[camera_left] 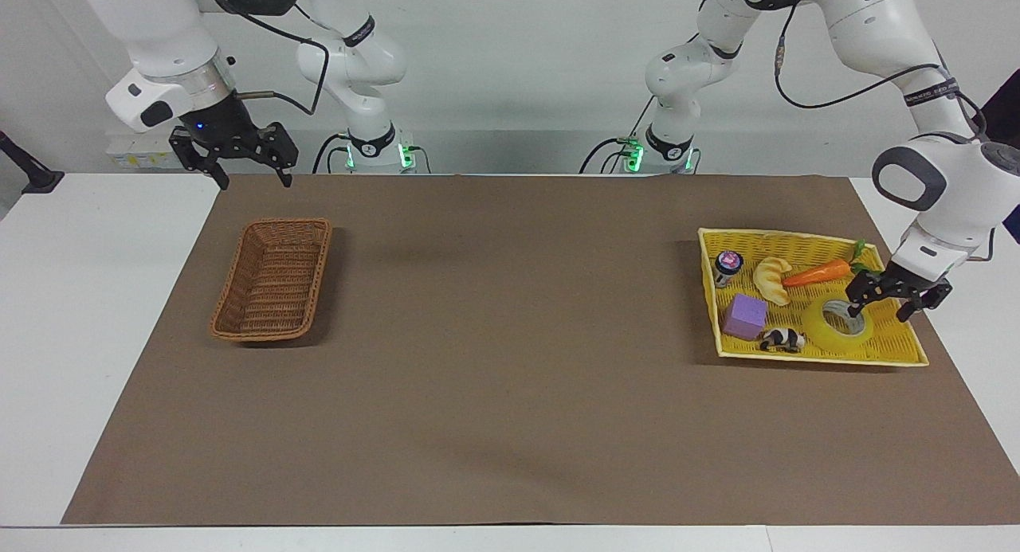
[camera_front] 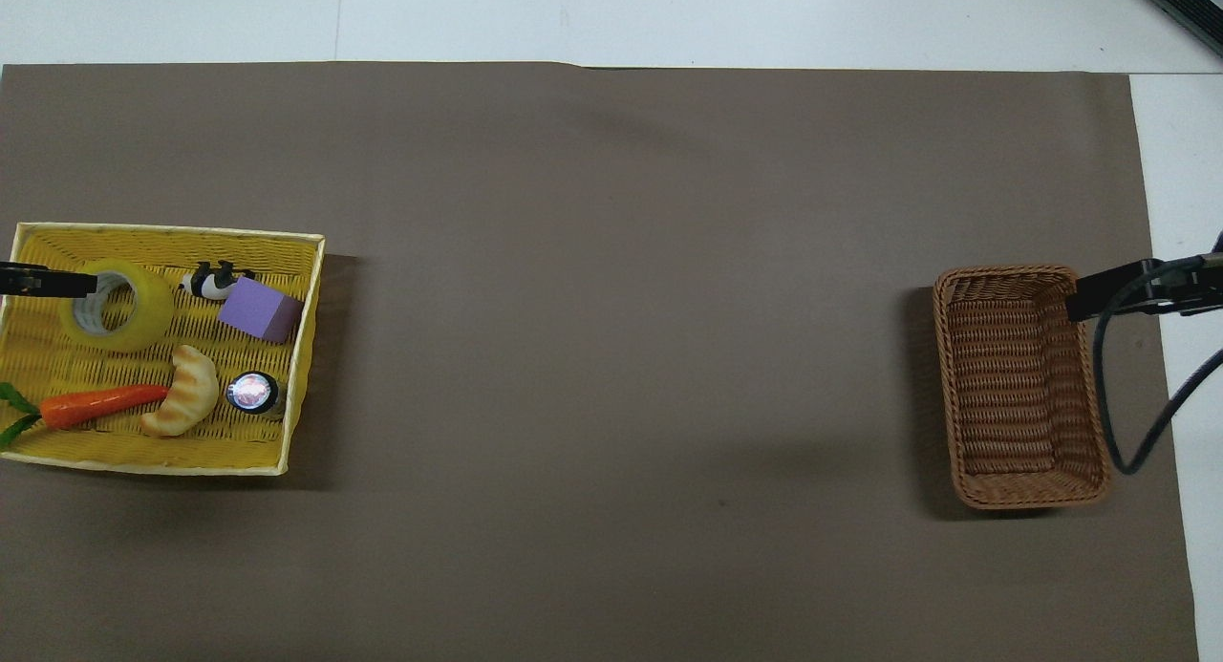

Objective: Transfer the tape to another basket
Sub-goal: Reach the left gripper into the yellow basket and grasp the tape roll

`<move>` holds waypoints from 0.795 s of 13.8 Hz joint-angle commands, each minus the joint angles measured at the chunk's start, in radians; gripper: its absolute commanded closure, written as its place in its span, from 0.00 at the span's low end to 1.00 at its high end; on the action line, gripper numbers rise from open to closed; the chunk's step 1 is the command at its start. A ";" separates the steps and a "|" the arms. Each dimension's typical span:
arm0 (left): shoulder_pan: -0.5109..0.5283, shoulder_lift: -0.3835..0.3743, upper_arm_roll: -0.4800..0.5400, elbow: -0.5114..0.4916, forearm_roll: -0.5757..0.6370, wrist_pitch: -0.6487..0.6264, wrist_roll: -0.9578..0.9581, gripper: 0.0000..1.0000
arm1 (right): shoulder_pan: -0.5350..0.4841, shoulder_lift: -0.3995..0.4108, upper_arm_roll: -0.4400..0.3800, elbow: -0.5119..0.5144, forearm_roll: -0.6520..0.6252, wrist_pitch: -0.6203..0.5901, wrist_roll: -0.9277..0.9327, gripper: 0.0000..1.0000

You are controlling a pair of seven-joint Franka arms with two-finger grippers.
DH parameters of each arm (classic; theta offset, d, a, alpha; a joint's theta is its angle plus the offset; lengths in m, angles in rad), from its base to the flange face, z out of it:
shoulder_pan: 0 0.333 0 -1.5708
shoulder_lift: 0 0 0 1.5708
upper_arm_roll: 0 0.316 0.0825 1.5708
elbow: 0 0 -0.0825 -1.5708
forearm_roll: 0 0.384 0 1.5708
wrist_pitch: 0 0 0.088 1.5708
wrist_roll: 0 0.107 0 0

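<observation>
The tape (camera_left: 822, 329) lies flat in the yellow basket (camera_left: 821, 358), in its corner farthest from the robots at the left arm's end; it also shows in the overhead view (camera_front: 145, 324). My left gripper (camera_left: 879, 307) is open and low over the tape. Both fingers are still above the roll, not yet around its wall. The brown wicker basket (camera_left: 231, 289) stands empty at the right arm's end, and also shows in the overhead view (camera_front: 1018, 385). My right gripper (camera_left: 243, 166) waits open in the air, beside the brown basket's end farthest from the robots.
The yellow basket (camera_front: 162, 467) also holds a carrot (camera_left: 813, 275), a croissant (camera_left: 771, 281), a purple block (camera_left: 745, 315), a small cow figure (camera_left: 781, 340) and a small jar (camera_left: 727, 265). A brown mat (camera_left: 510, 337) covers the table.
</observation>
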 commanded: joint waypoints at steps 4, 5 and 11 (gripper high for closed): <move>0.014 0.045 -0.009 0.006 -0.015 0.012 0.021 0.21 | -0.006 -0.008 0.004 -0.013 -0.001 0.007 -0.026 0.00; 0.015 0.044 -0.009 0.005 -0.015 0.002 0.020 0.21 | -0.006 -0.008 0.004 -0.013 -0.001 0.007 -0.026 0.00; 0.012 0.032 -0.007 0.008 -0.015 -0.041 0.021 1.00 | -0.006 -0.008 0.004 -0.013 -0.001 0.007 -0.026 0.00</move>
